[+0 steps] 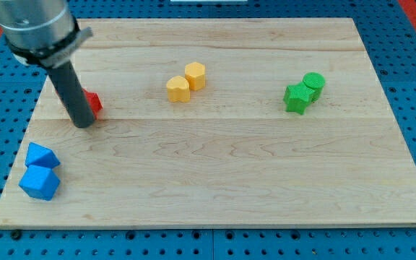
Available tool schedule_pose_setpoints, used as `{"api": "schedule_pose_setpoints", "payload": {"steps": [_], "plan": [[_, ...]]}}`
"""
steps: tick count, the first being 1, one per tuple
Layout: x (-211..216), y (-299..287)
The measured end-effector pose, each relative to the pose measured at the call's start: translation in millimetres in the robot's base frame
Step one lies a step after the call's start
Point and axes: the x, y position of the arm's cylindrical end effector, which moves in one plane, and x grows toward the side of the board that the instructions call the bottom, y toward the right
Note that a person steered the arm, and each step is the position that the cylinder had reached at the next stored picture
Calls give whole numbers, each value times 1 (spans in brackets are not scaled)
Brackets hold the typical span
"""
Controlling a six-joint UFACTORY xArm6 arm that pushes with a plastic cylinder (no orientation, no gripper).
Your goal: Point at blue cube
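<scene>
Two blue blocks sit at the view's lower left: a blue cube (40,182) near the board's bottom edge and a second blue block (42,156) touching it just above. My tip (84,123) rests on the board above and to the right of them, well apart from both. The dark rod rises from the tip toward the view's top left. A red block (93,102) lies right behind the rod, partly hidden by it.
Two yellow blocks (178,89) (195,75) touch each other at the top middle. A green star-shaped block (295,99) and a green cylinder (313,83) touch at the upper right. The wooden board (230,166) lies on a blue perforated table.
</scene>
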Motion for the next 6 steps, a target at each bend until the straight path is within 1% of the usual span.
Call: {"api": "schedule_pose_setpoints", "payload": {"steps": [1,2,3,4,5,6], "plan": [[-1,26],[57,92],[155,100],[177,69],[175,0],[155,-42]]}}
